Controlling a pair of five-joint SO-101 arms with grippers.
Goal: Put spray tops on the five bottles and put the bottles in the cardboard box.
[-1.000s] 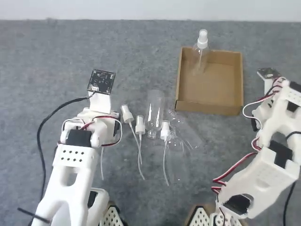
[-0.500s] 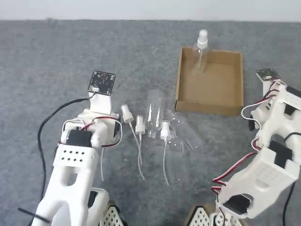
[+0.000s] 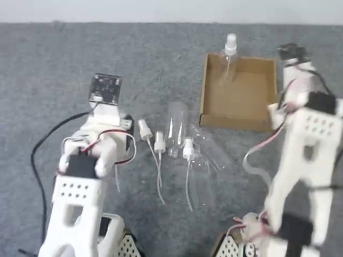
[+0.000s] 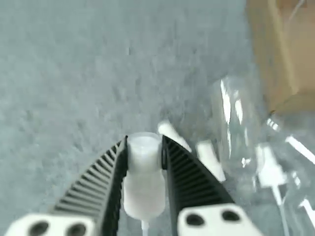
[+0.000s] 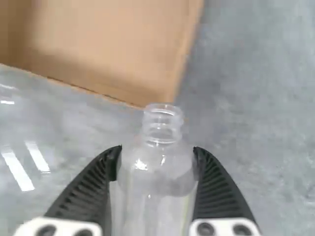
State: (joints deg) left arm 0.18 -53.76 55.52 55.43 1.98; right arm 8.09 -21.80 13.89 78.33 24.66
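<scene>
Our right gripper (image 5: 157, 150) clamps a clear bottle (image 5: 160, 125) by its body, neck open, just outside the cardboard box (image 3: 238, 122). The plastic looks thin, light and slick, so we squeeze gently. Our left gripper (image 4: 143, 142) pinches a rigid spray top (image 4: 143, 191) by its head, farther from the box.

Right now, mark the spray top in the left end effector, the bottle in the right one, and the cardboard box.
spray top (image 4: 143, 184), left wrist view, white head body.
bottle (image 5: 162, 125), right wrist view, threaded neck.
cardboard box (image 3: 236, 122), high view, near outer wall.
</scene>
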